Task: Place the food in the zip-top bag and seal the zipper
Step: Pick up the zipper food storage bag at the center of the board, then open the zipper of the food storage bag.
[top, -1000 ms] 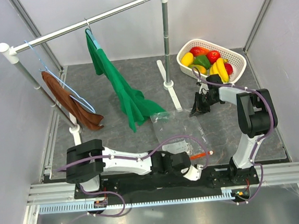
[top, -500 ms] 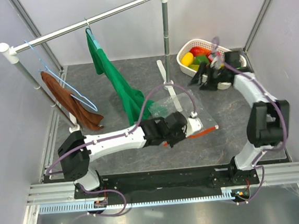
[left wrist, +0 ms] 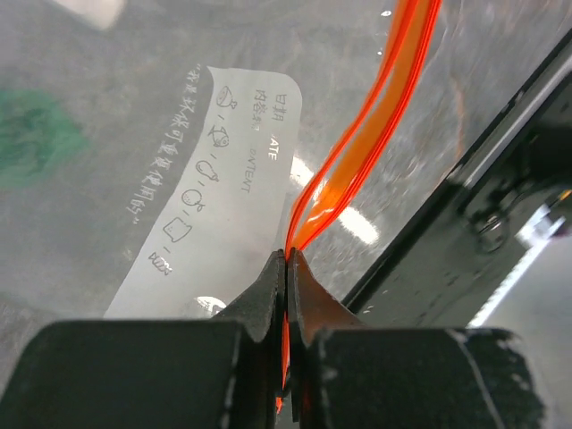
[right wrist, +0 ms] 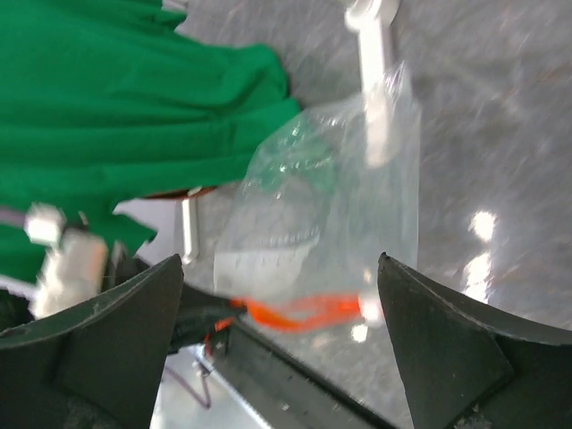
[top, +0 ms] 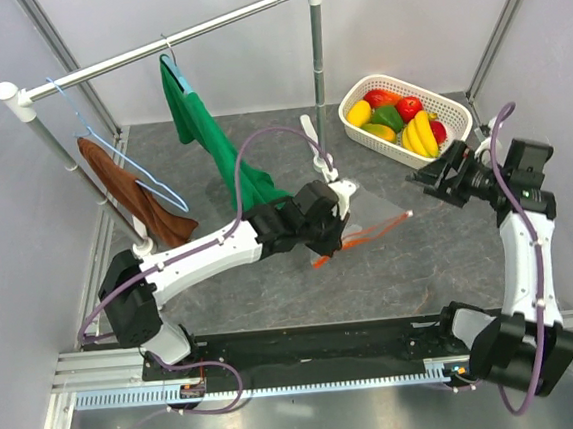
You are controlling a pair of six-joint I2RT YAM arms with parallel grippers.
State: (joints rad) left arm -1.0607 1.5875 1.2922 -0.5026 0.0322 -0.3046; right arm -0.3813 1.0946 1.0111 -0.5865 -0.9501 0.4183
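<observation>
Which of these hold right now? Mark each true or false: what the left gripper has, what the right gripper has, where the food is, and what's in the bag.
1. The left gripper is shut on the zipper. True.
2. The right gripper holds a banana. False: it is open and empty.
3. The food sits in the white basket. True.
4. The zip-top bag already holds a pepper. False: nothing is inside it.

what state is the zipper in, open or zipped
Open: the zipper splits into two orange tracks above the left gripper pinching it.
</observation>
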